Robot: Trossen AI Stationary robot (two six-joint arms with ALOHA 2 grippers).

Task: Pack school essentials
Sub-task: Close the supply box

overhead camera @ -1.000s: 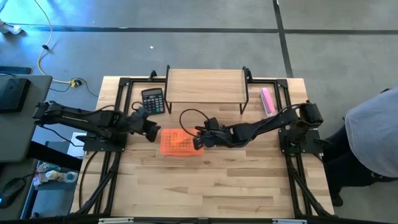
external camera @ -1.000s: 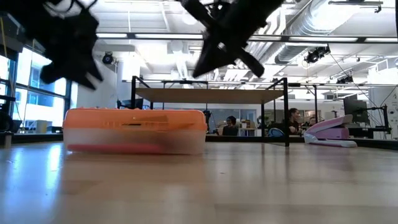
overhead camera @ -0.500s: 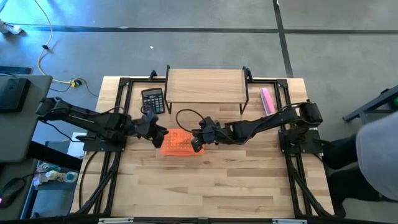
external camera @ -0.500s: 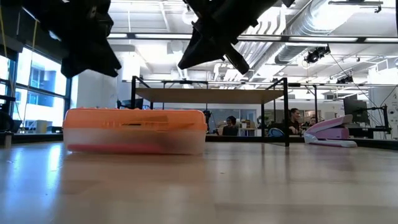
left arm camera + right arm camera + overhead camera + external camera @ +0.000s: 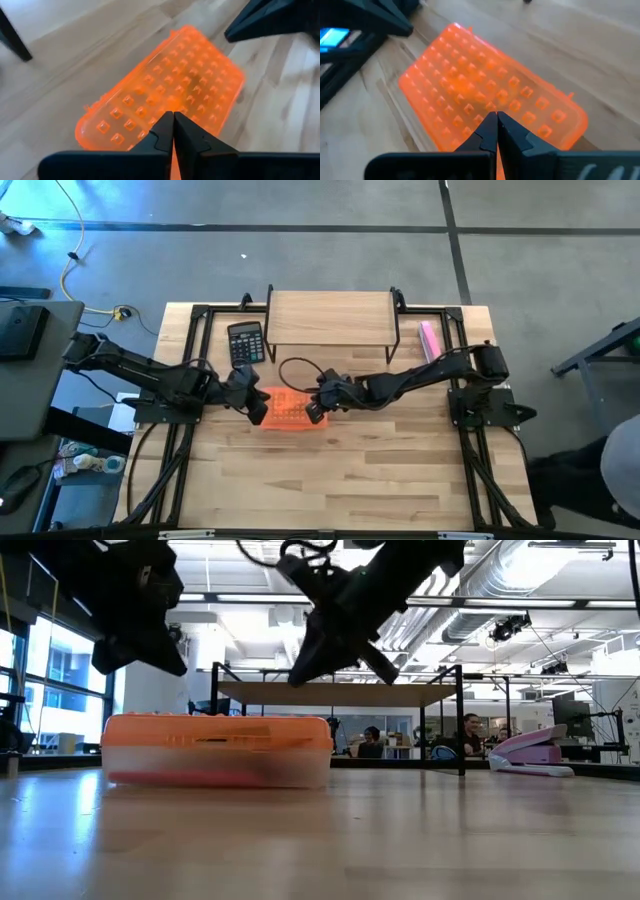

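Wood table point(image 5: 380, 470): both grippers, left point(image 5: 257, 405) & right point(image 5: 315, 410), closed over orange case point(image 5: 285, 410).

Wooden riser point(image 5: 329, 317) at the table's point(image 5: 350, 480) far edge, as landmark. Black calculator point(image 5: 245, 341) just beside its left end; pink stapler point(image 5: 430, 341) beside its right end. Orange case point(image 5: 283, 409), lid closed, lies nearer than the riser, apart from it.

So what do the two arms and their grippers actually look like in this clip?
Both are dark, near-black jointed arms on black frame mounts at the table's sides. A thin black cable loops up beside the right gripper. The left gripper matches it. In the wrist views each gripper has two matte black, wedge-shaped fingers tapering to narrow tips, with white markings visible on the right gripper only.
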